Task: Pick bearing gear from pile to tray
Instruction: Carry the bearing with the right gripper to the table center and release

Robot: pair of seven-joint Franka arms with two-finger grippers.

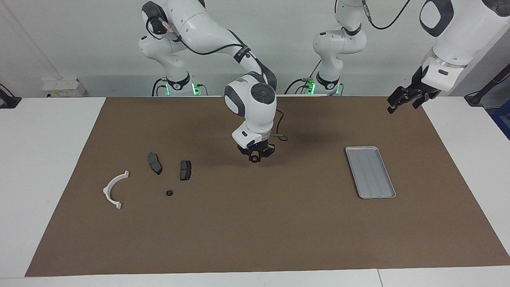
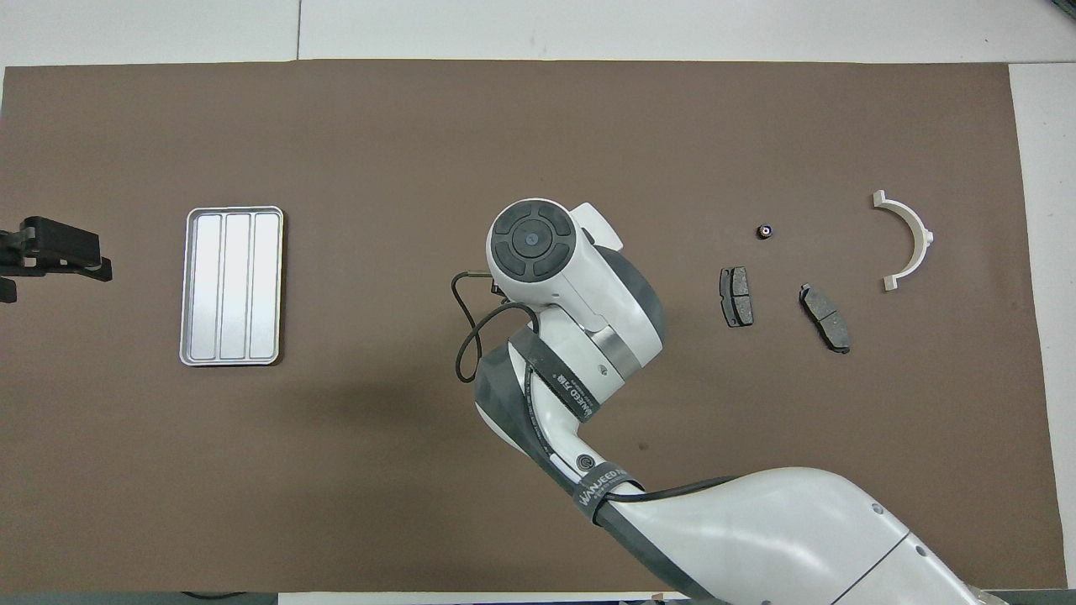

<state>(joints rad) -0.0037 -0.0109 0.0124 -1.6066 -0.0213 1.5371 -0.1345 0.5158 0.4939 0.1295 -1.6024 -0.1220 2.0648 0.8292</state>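
Note:
My right gripper (image 1: 255, 156) hangs over the middle of the brown mat, between the pile and the tray. It is shut on a small black round bearing gear (image 1: 254, 158). In the overhead view its own wrist (image 2: 531, 244) hides the gripper. The pile lies toward the right arm's end: a white half-ring bracket (image 1: 106, 187) (image 2: 925, 238), two dark grey brake pads (image 1: 155, 163) (image 1: 185, 170) (image 2: 736, 297) (image 2: 825, 318), and one more small black bearing gear (image 1: 169, 193) (image 2: 764, 231). The silver ribbed tray (image 1: 360, 148) (image 2: 234, 208) holds nothing. My left gripper (image 1: 404, 100) (image 2: 55, 250) waits raised over the mat's edge.
The brown mat (image 1: 255, 231) covers most of the white table. A cable (image 2: 466, 336) loops off the right wrist. Bare mat lies between the right gripper and the tray.

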